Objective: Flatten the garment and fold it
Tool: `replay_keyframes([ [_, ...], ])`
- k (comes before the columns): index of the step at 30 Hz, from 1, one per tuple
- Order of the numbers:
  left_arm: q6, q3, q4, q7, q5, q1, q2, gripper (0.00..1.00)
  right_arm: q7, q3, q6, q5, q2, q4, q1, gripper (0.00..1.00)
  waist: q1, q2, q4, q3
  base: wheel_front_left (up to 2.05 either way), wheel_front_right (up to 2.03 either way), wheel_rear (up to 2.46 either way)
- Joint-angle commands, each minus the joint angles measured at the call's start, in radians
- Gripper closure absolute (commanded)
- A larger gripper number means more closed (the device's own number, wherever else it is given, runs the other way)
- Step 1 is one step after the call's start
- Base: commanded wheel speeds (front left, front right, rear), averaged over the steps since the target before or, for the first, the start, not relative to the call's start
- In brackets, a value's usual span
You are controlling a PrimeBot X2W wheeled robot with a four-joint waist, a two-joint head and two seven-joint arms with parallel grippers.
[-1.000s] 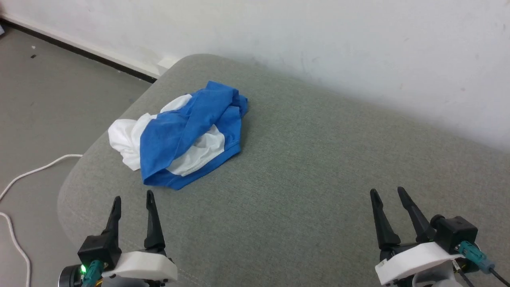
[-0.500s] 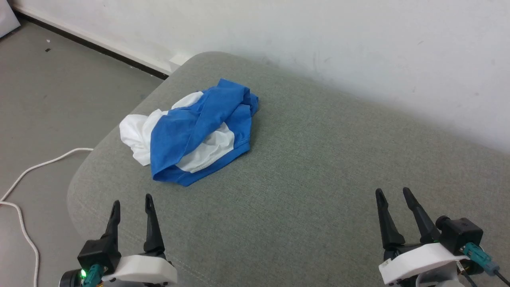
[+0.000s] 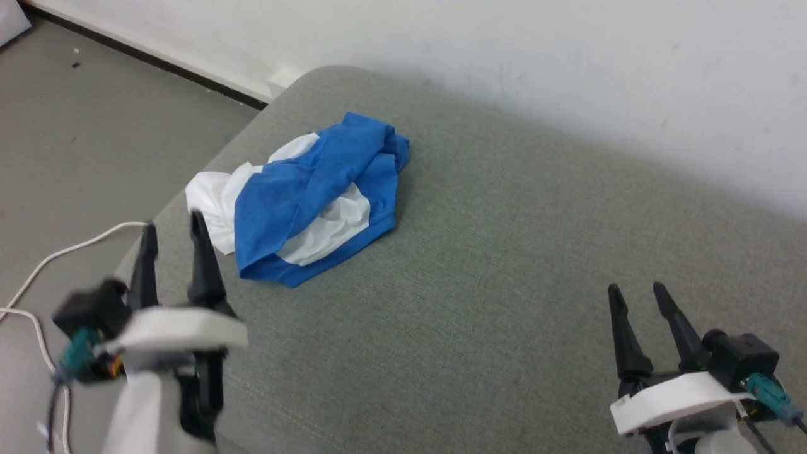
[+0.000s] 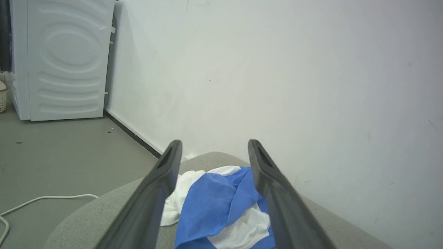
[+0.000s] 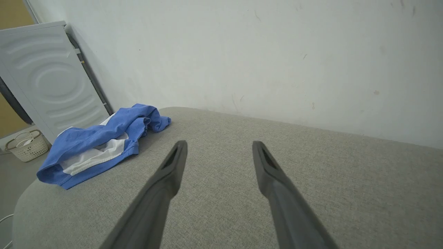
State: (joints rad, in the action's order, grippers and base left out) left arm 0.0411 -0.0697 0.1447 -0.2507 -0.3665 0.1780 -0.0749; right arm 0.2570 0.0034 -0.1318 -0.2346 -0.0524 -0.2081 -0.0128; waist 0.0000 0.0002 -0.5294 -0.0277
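The garment point(image 3: 309, 198) lies crumpled in a blue and white heap near the far left corner of the grey cushioned surface point(image 3: 504, 265). It also appears in the left wrist view as the garment point(image 4: 214, 207) between and beyond my fingers, and in the right wrist view as the garment point(image 5: 100, 145) at the left. My left gripper point(image 3: 171, 226) is raised and open, just left of and short of the heap's white edge. Low at the right, my right gripper point(image 3: 637, 291) stands open over bare cushion, far from the cloth.
A white cable point(image 3: 57, 261) trails on the grey floor left of the cushion. A white wall point(image 3: 504, 57) runs behind it. A white appliance point(image 4: 65, 58) and a small woven basket point(image 5: 26, 145) stand on the floor further left.
My left gripper has risen and come forward toward the garment's near left edge. The right gripper has stayed put; the head camera shifted slightly.
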Motion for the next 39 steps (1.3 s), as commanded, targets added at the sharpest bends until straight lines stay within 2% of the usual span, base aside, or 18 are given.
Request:
replay_keyframes([
  [1,-0.008,-0.007,0.006,0.004,-0.009,0.026,-0.008,0.00,0.005,-0.002,0.001,0.007,0.002,0.005,-0.018,0.00,0.0000,-0.0002,0.018,-0.039,0.00,0.00,0.00],
  [8,-0.062,-0.039,0.188,0.221,-0.099,0.320,-0.130,0.00,-0.024,-0.041,0.001,0.089,0.002,0.054,-0.080,0.00,0.0000,-0.0002,0.082,-0.189,0.00,0.00,0.00],
  [12,-0.055,-0.067,0.317,0.358,-0.141,0.434,-0.198,0.00,-0.062,-0.069,0.001,0.142,0.002,0.108,-0.112,0.00,0.0000,-0.0002,0.135,-0.286,0.00,0.00,0.00],
  [17,-0.041,-0.075,0.449,0.506,-0.176,0.517,-0.245,0.00,-0.111,-0.124,0.001,0.200,0.002,0.196,-0.129,0.00,0.0000,-0.0002,0.187,-0.400,0.00,0.00,0.00],
  [22,-0.011,-0.048,0.567,0.682,-0.183,0.563,-0.268,0.00,-0.145,-0.174,0.001,0.231,0.002,0.272,-0.126,0.00,0.0000,-0.0002,0.215,-0.468,0.00,0.00,0.00],
  [26,0.013,-0.034,0.633,0.767,-0.187,0.579,-0.269,0.00,-0.158,-0.194,0.001,0.237,0.002,0.311,-0.124,0.00,0.0000,-0.0002,0.227,-0.492,0.00,0.00,0.00],
  [31,-0.002,-0.033,0.687,0.843,-0.223,0.597,-0.254,0.00,-0.167,-0.204,0.001,0.238,0.002,0.331,-0.119,0.00,0.0000,-0.0002,0.228,-0.501,0.00,0.00,0.00],
  [32,-0.004,-0.032,0.688,0.831,-0.221,0.598,-0.254,0.72,-0.168,-0.203,0.001,0.238,0.002,0.331,-0.119,0.00,0.0000,-0.0002,0.227,-0.500,0.00,0.00,0.00],
  [33,-0.006,-0.033,0.686,0.807,-0.218,0.598,-0.256,1.00,-0.169,-0.201,0.001,0.236,0.002,0.330,-0.120,0.00,0.0000,-0.0002,0.226,-0.497,0.00,0.00,0.00],
  [39,0.006,-0.077,0.664,0.538,-0.191,0.626,-0.304,1.00,-0.154,-0.184,0.001,0.218,0.002,0.296,-0.117,0.00,0.0000,-0.0002,0.225,-0.443,0.00,0.00,0.00],
])
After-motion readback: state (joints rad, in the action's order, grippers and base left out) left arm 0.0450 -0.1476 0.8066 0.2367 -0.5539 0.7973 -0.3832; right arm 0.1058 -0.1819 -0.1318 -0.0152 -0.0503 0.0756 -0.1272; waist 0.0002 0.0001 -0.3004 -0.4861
